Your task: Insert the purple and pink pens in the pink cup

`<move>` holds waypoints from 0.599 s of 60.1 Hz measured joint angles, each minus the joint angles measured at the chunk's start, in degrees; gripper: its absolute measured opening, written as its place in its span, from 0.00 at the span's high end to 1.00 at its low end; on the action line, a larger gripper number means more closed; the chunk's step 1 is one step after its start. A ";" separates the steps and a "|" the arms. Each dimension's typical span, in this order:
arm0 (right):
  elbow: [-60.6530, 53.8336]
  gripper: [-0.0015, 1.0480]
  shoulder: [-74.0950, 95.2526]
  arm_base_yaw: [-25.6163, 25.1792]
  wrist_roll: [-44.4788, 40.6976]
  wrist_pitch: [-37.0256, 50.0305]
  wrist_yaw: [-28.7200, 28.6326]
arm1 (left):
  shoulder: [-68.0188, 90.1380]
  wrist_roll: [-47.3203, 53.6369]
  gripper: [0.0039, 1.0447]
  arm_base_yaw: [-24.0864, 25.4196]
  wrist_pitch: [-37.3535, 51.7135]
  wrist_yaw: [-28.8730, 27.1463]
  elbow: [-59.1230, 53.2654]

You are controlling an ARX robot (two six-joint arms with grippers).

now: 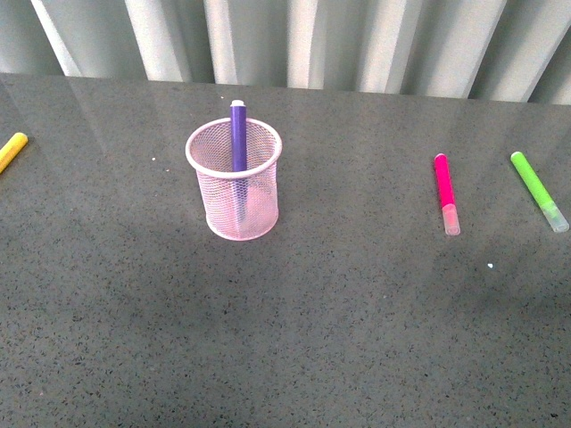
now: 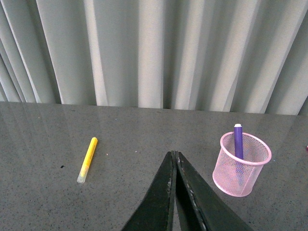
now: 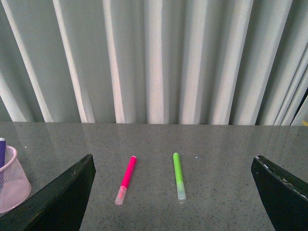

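The pink cup (image 1: 234, 180) stands upright on the grey table, left of centre in the front view. The purple pen (image 1: 238, 135) stands inside it, its end poking above the rim. The pink pen (image 1: 445, 193) lies flat far to the right, clear cap toward me. No arm shows in the front view. My left gripper (image 2: 173, 156) is shut on nothing, short of the cup (image 2: 243, 164) and to one side of it. My right gripper (image 3: 173, 166) is wide open, and the pink pen (image 3: 125, 179) lies ahead between its fingers, untouched.
A lime-green marker (image 1: 538, 190) lies just right of the pink pen, also seen as the green marker (image 3: 178, 175) in the right wrist view. A yellow marker (image 1: 12, 151) lies at the table's far left. A pleated white curtain (image 1: 294, 40) closes off the back edge.
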 joint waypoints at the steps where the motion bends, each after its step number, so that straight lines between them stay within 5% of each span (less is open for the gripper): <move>1: 0.00 0.07 0.00 0.00 0.00 0.00 0.00 | 0.00 0.00 0.91 0.00 0.00 0.00 0.00; 27: 0.00 0.07 0.02 0.00 0.02 -0.02 0.09 | 0.00 0.00 0.13 0.00 -0.04 0.00 0.00; 32: 3.52 0.07 8.74 3.37 5.01 -5.42 16.66 | 0.00 0.17 0.05 0.00 -0.04 0.00 0.00; 36: 7.87 0.07 22.14 1.46 7.41 -2.51 21.31 | -0.04 0.20 0.06 0.00 -0.04 0.04 0.00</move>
